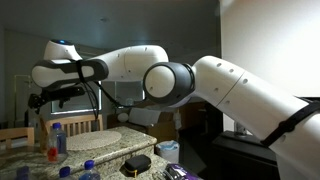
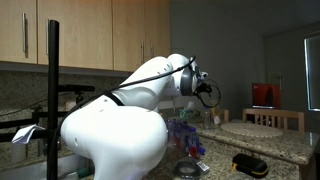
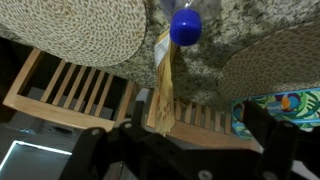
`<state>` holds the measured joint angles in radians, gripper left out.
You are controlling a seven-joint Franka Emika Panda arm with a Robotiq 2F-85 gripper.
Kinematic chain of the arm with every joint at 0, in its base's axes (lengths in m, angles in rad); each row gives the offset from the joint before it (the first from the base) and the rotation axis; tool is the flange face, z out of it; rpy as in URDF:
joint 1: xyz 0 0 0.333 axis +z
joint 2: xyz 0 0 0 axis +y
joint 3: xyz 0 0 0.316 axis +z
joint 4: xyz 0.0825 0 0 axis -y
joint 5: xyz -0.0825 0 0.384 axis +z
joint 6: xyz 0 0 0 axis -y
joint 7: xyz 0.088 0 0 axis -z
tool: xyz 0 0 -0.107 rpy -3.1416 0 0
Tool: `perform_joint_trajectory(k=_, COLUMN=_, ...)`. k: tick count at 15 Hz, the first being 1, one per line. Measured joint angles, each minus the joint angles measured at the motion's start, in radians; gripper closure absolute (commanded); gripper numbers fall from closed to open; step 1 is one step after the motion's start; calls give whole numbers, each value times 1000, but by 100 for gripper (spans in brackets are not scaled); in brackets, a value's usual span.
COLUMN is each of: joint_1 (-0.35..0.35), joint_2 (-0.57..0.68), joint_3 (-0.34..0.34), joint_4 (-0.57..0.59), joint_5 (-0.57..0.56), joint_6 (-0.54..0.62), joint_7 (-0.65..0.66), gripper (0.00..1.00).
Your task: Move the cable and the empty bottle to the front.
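A clear bottle with a blue cap (image 3: 185,25) shows at the top of the wrist view, a yellow object beside it running down between my jaws. My gripper (image 3: 195,135) is open, its dark fingers far apart on either side of the yellow object's lower end and not closed on it. In an exterior view my gripper (image 1: 40,100) hangs above a blue-capped bottle (image 1: 55,140) on the granite counter. In both exterior views a black object (image 1: 137,163) lies near the counter's edge (image 2: 250,163); it is a zippered case. My gripper also shows in an exterior view (image 2: 208,92).
Round woven placemats (image 1: 100,140) (image 2: 255,130) lie on the counter. More blue-capped bottles (image 1: 88,168) stand near the front. Wooden chair backs (image 3: 80,90) sit beyond the counter edge. A colourful box (image 3: 290,105) is at the right.
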<state>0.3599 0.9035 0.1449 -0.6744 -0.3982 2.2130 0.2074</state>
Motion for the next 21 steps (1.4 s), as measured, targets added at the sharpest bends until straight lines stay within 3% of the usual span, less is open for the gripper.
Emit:
perform_joint_trajectory(k=8, joint_1=24, joint_2=15, joint_3=-53, joint_4=-15, joint_5=-9, joint_6=-81, joint_7=26, gripper=0)
perform_joint_trajectory(k=21, joint_1=41, joint_2=41, joint_3=-91, joint_4=-68, joint_5=-9, joint_6=-78, joint_7=69, gripper=1)
